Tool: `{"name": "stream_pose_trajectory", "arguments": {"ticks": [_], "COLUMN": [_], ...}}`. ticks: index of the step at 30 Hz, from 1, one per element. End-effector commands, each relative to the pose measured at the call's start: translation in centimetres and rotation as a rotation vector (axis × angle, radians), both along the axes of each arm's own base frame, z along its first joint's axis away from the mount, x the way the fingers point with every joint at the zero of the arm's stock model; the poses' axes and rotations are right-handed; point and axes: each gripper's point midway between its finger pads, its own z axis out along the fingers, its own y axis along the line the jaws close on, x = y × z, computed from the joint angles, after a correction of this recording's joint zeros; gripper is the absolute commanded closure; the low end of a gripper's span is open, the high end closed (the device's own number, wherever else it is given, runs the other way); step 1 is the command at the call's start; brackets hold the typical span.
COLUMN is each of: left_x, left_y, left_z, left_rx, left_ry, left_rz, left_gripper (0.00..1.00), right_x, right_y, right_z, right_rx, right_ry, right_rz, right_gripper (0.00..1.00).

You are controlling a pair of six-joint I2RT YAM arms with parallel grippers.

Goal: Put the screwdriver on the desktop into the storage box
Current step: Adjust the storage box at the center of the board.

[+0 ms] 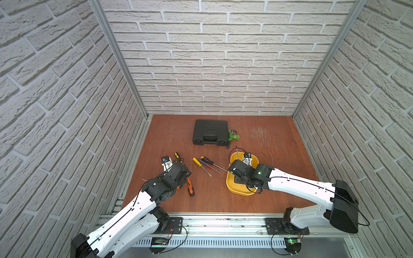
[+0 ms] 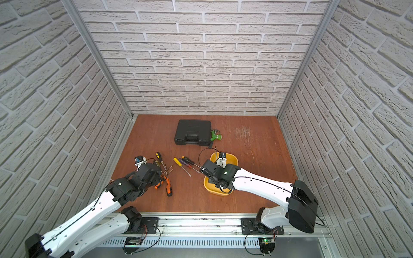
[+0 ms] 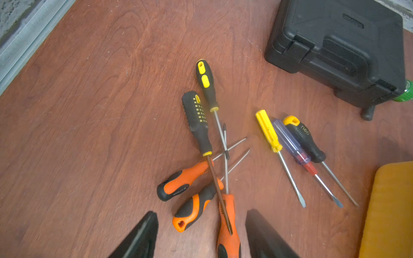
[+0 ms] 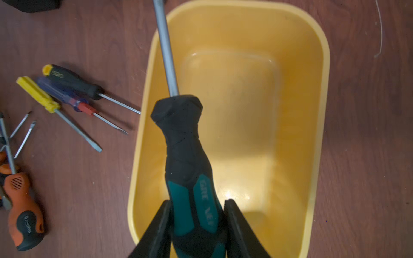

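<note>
The right gripper (image 4: 197,201) clamps the teal-and-black screwdriver (image 4: 183,143) by its handle over the yellow storage box (image 1: 232,187) (right of centre in both top views). The left gripper (image 3: 202,212) hangs with jaws apart, holding nothing, over the orange screwdrivers (image 3: 183,185) lying left of centre on the desktop (image 3: 89,111).

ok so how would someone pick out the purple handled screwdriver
Find the yellow storage box on the desktop; three screwdrivers lie side by side next to it, tips toward it. The purple-handled screwdriver is the middle one, between a yellow-handled screwdriver and a black-handled screwdriver. Only its handle is translucent, with a red collar.
</note>
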Motion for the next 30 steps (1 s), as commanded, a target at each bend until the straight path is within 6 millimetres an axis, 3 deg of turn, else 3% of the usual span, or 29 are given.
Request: {"name": "stream_pose_trajectory", "arguments": {"ticks": [1,8,12,21,26,30], "left_x": [0.1,0.0,-0.2,-0.3,-0.2,-0.2], "left_y": [-0.1,-0.2,-0.1,0.2,0.1,0.0], "left_z": [0.1,-0.4,-0.4,-0.7,-1.0,-1.0], "left_rx": [-0.003,-0.009,-0.005,0.003,0.005,0.005], "left_ry": [-0.01,0.004,0.007,0.011,0.017,0.022], "left_rz": [-0.009,-0.013,-0.011,0.0,0.0,-0.003], "left_gripper": [0.34,0.34,0.34,0.34,0.34,0.34], "right_x": [0.2,2.4,3.8,5.8,5.5,4.8], "right_y": [0.7,2.8,3.8,6.1,5.7,4.3], "right_z": [-0.2,-4.5,-5.8,-6.0,-6.2,-6.2], "right_rx": [0.109,0.11,0.097,0.018,-0.004,-0.012], "right_ry": [-0.009,0.104,0.144,0.132,0.157,0.177], "right_rz": [-0.061,0.05,0.13,0.322,0.316,0.226], "right_gripper": [0.98,0.98,0.98,0.98,0.98,0.98]}}
